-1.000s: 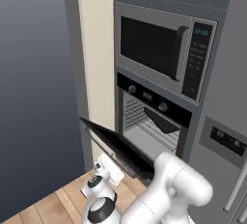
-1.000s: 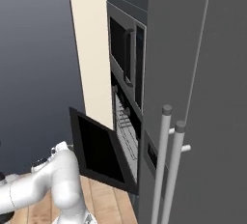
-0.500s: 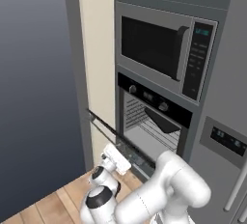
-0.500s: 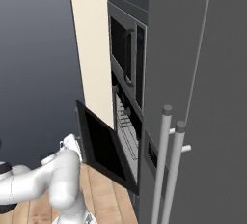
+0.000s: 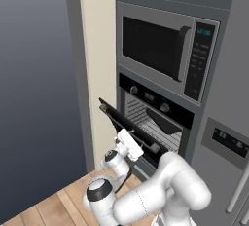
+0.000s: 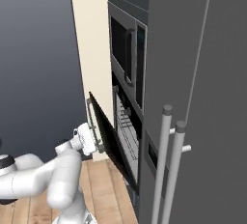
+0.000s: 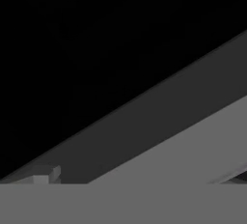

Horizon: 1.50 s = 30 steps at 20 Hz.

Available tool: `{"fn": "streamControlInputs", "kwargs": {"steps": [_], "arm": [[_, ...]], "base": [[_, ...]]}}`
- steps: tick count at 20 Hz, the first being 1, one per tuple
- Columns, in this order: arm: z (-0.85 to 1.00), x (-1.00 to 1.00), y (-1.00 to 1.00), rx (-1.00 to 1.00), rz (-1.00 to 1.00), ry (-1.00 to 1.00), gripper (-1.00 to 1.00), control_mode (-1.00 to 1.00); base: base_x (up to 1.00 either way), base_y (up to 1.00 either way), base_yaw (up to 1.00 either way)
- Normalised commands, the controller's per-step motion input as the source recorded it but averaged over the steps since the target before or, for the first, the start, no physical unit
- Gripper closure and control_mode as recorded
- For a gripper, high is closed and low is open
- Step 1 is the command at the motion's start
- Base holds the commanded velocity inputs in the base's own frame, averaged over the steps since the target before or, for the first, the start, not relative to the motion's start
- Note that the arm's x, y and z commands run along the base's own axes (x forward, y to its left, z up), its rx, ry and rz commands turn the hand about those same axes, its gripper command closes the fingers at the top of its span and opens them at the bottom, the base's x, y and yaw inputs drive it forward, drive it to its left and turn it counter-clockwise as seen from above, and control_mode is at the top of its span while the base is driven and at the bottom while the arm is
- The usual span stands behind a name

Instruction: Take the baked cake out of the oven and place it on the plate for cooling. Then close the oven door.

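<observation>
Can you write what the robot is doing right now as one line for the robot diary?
step: closing oven door | door: partly raised, not shut | gripper: against door's outer face, fingers open, holding nothing | oven: rack visible

White arm bent at elbow, forearm raised forward, wrist tilted up. Gripper [image 5: 132, 145] [image 6: 90, 137] pointing forward at the oven door; jaws probably wide apart, fingers hard to see.

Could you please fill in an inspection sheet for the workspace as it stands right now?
Surface: light wooden plank floor.
Job's things: black built-in wall oven, wire racks visible; black glass drop-down oven door partly raised, tilted.
Clutter: nothing seen.
Grippers: white two-finger gripper against the door's outer face, open, holding nothing.
Cables: nothing seen.
Surroundings: silver-framed microwave above the oven; grey refrigerator alongside; cream side panel.
</observation>
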Motion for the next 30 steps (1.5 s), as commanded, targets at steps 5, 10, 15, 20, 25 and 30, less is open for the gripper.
{"fn": "streamControlInputs", "kwargs": {"steps": [5,10,15,20,25,30], "arm": [[0.00,0.75,-0.51,-0.01,-0.12,-0.01,-1.00,-1.00],[0.00,0.67,-0.42,0.00,-0.09,-0.01,-1.00,-1.00],[0.00,0.62,-0.33,0.00,-0.08,-0.01,-1.00,-1.00],[0.00,0.43,-0.26,0.00,-0.06,-0.03,-1.00,-1.00],[0.00,0.44,-0.37,0.00,-0.03,-0.02,-1.00,-1.00],[0.00,0.44,-0.55,0.00,-0.02,-0.03,-1.00,-1.00]], "base": [[0.00,0.00,0.00],[0.00,0.00,0.00],[0.00,0.00,0.00],[0.00,0.00,0.00],[0.00,0.00,0.00],[0.00,0.00,0.00]]}}
